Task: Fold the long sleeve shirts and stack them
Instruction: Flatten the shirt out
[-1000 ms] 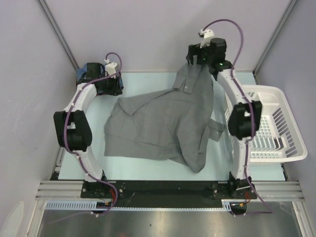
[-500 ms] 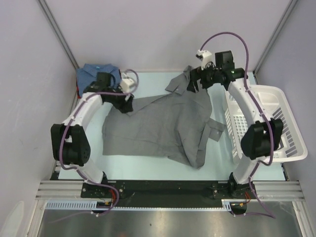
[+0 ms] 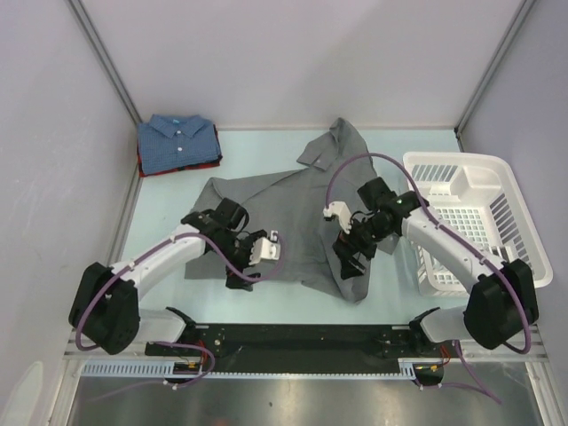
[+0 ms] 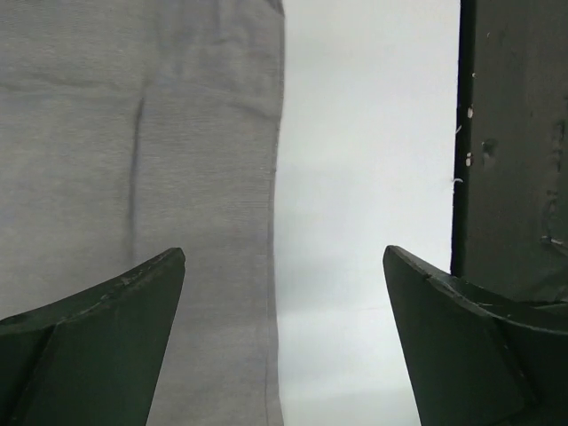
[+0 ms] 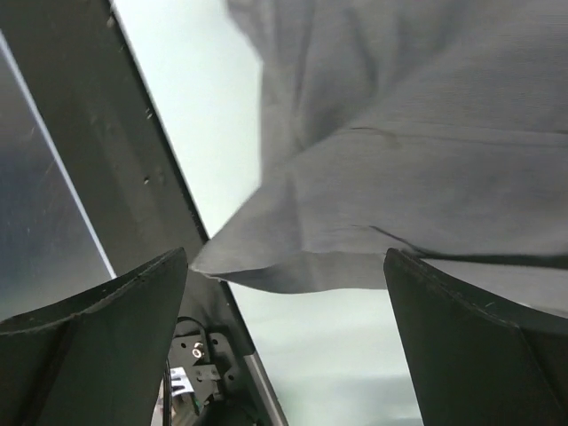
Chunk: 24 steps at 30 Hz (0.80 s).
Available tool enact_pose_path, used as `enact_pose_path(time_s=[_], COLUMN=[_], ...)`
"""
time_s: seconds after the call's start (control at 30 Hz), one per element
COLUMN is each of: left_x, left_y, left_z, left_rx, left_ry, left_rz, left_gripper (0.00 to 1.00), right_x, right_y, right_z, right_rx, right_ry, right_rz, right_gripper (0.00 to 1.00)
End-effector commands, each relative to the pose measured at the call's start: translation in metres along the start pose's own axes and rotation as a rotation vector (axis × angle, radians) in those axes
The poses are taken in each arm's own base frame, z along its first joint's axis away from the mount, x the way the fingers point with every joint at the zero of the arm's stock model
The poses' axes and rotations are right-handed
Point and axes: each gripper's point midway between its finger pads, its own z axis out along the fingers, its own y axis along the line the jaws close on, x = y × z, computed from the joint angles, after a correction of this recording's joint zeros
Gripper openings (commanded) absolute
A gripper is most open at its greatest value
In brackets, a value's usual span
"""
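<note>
Hovering left gripper [image 4: 284, 252], right gripper [image 5: 286, 253] open, empty, over unfolded grey shirt [image 3: 284, 213]; leaving blue shirt [image 3: 177, 140] folded, table's [image 3: 266, 146] far-left corner.

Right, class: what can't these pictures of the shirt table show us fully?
Top view: red shirt, all but an edge hidden beneath the blue shirt.
Top view: grey shirt patches under the left gripper and right gripper.
Wrist views: the frame edges cut off most of that shirt.
</note>
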Motion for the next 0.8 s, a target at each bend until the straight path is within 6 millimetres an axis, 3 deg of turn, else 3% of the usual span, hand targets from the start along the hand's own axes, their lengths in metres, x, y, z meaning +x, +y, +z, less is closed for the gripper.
enact_pose_path(time_s=[0.0, 0.13, 0.2, 0.3, 0.33, 0.37, 0.4, 0.43, 0.5, 0.53, 0.57, 0.7, 0.77], left_x=[0.007, 0.021, 0.021, 0.025, 0.027, 0.029, 0.031, 0.031, 0.033, 0.028, 0.026, 0.013, 0.008], left_y=[0.012, 0.021, 0.025, 0.027, 0.028, 0.032, 0.033, 0.033, 0.031, 0.034, 0.028, 0.039, 0.042], left_z=[0.011, 0.018, 0.019, 0.023, 0.024, 0.024, 0.024, 0.023, 0.02, 0.016, 0.013, -0.019, -0.027], left_rx=[-0.104, -0.167, -0.186, -0.2, -0.205, -0.223, -0.226, -0.229, -0.223, -0.229, -0.206, -0.252, -0.255], left_ry=[0.034, 0.062, 0.057, 0.07, 0.076, 0.089, 0.098, 0.1, 0.115, 0.105, 0.091, 0.019, 0.007], left_rz=[0.168, 0.175, 0.186, 0.191, 0.182, 0.184, 0.179, 0.17, 0.149, 0.132, 0.108, 0.044, 0.052], left_gripper=[0.98, 0.91, 0.88, 0.78, 0.7, 0.65, 0.58, 0.44, 0.22, 0.03, 0.0, 0.0, 0.0], right_x=[0.01, 0.018, 0.023, 0.034, 0.036, 0.041, 0.042, 0.043, 0.04, 0.035, 0.035, -0.027, -0.048], right_y=[0.007, 0.001, 0.009, 0.021, 0.025, 0.017, 0.012, 0.005, -0.015, -0.022, -0.027, -0.045, -0.053], right_z=[0.014, 0.028, 0.03, 0.039, 0.044, 0.048, 0.05, 0.052, 0.05, 0.047, 0.037, -0.009, -0.02], right_rx=[-0.015, -0.021, -0.05, -0.026, -0.015, 0.034, 0.062, 0.095, 0.155, 0.173, 0.171, 0.252, 0.278], right_ry=[0.032, 0.092, 0.118, 0.163, 0.172, 0.19, 0.196, 0.203, 0.218, 0.217, 0.218, 0.026, -0.039], right_rz=[-0.073, -0.039, -0.027, -0.069, -0.102, -0.108, -0.108, -0.087, -0.061, -0.048, -0.008, -0.045, -0.043], right_gripper=[0.99, 0.97, 0.94, 0.93, 0.91, 0.87, 0.79, 0.43, 0.0, 0.0, 0.0, 0.0, 0.0])
